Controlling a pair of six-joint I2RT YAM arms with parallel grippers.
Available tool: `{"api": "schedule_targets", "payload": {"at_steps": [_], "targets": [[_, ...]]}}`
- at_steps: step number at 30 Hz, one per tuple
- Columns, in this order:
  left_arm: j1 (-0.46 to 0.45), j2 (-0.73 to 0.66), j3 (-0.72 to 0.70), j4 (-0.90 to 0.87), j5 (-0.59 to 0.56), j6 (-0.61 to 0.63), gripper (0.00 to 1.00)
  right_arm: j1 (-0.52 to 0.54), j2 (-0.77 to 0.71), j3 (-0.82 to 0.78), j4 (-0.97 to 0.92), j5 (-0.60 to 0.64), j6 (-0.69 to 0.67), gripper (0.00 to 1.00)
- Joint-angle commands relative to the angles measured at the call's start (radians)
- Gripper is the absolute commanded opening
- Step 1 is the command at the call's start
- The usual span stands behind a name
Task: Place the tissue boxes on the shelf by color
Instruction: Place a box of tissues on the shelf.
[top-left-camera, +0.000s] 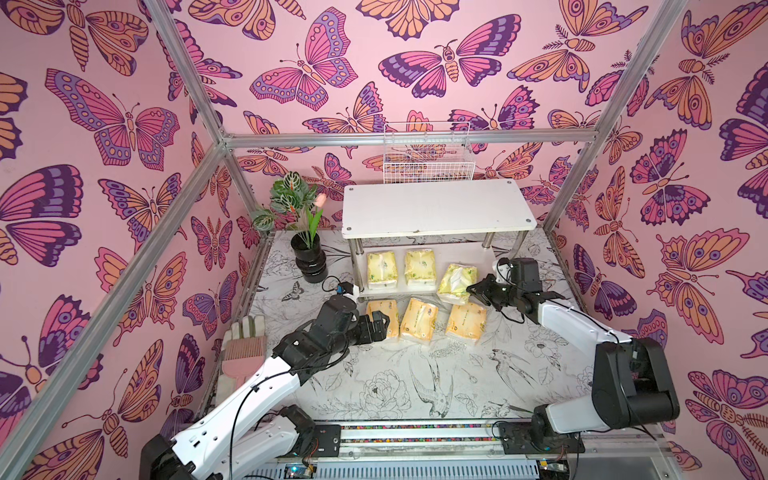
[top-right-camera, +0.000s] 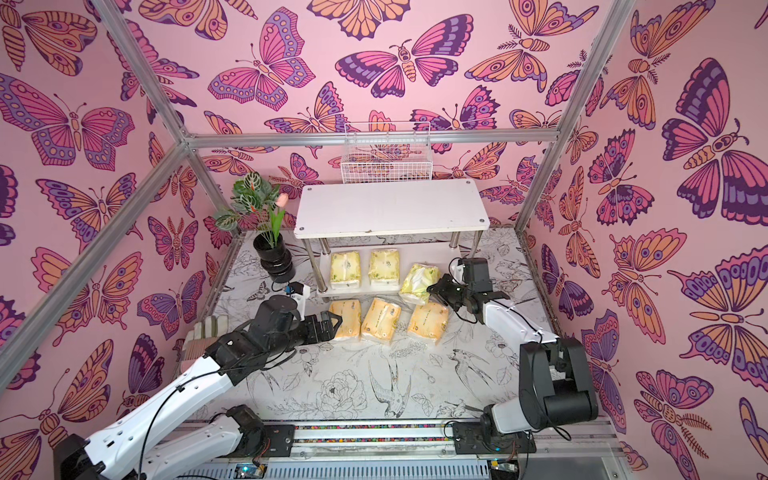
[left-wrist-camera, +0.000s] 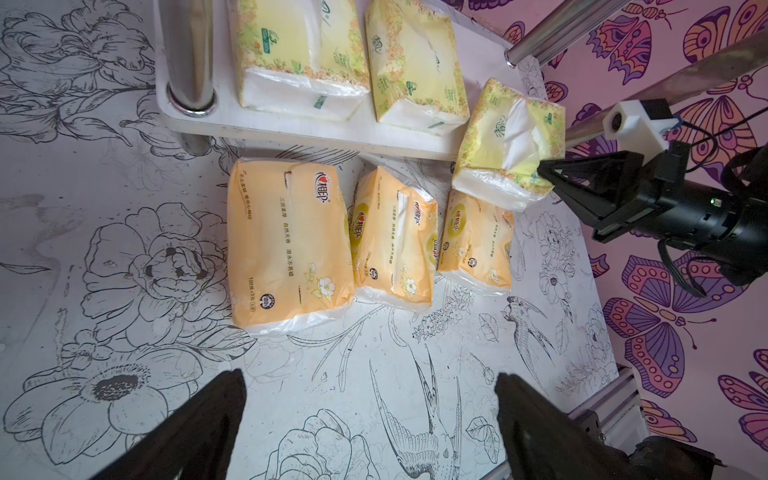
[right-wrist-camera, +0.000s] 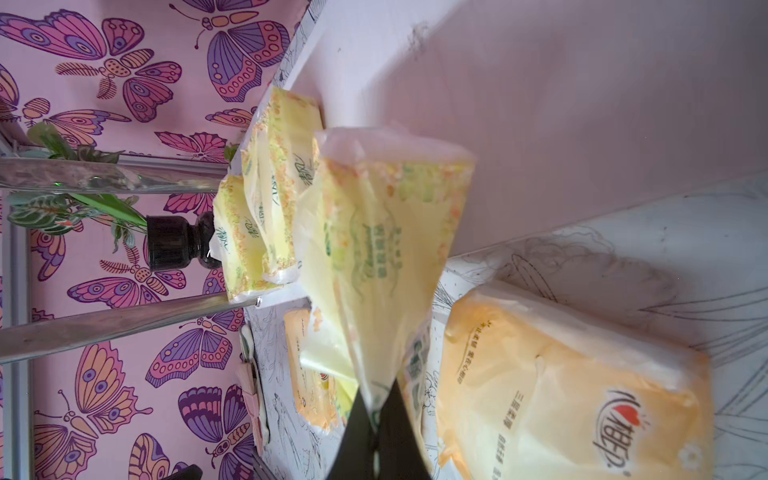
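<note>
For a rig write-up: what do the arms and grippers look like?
The left arm and right arm have glossy white shells joined by chunky black joint housings, with thin black cables looped along the outside. The left gripper and right gripper are black, with tapering triangular jaws. A white camera block sits at each wrist, and a small green light shows on the right gripper's body.

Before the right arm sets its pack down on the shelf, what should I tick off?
1. Right gripper shut on the pale yellow-green pack: ok.
2. Pack level: not ok, it hangs tilted.
3. Lower tier free beside the two shelved packs: ok.
4. Held pack clear of the orange pack beneath it: cannot tell.
5. Left gripper open, away from the held pack: ok.
</note>
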Motion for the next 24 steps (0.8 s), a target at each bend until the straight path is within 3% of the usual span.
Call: {"api": "schedule_targets", "payload": {"at_steps": [1, 8, 15, 20, 24], "targets": [[0.006, -0.011, -0.027, -0.017, 0.003, 0.003, 0.99, -0.014, 0.018, 0.009, 0.121, 0.061, 0.039, 0.0], [0.006, -0.012, -0.033, -0.014, 0.017, -0.005, 1.0, -0.014, 0.025, -0.082, 0.29, 0.183, 0.157, 0.0], [0.006, -0.028, -0.044, -0.014, 0.029, -0.015, 1.0, -0.013, 0.068, -0.082, 0.297, 0.262, 0.175, 0.18], [0.006, -0.045, -0.057, -0.014, 0.032, -0.024, 0.99, -0.01, 0.063, -0.099, 0.319, 0.259, 0.181, 0.48], [0.005, -0.054, -0.064, -0.015, 0.034, -0.03, 1.0, 0.0, -0.043, -0.149, 0.276, 0.296, 0.153, 0.62]]}}
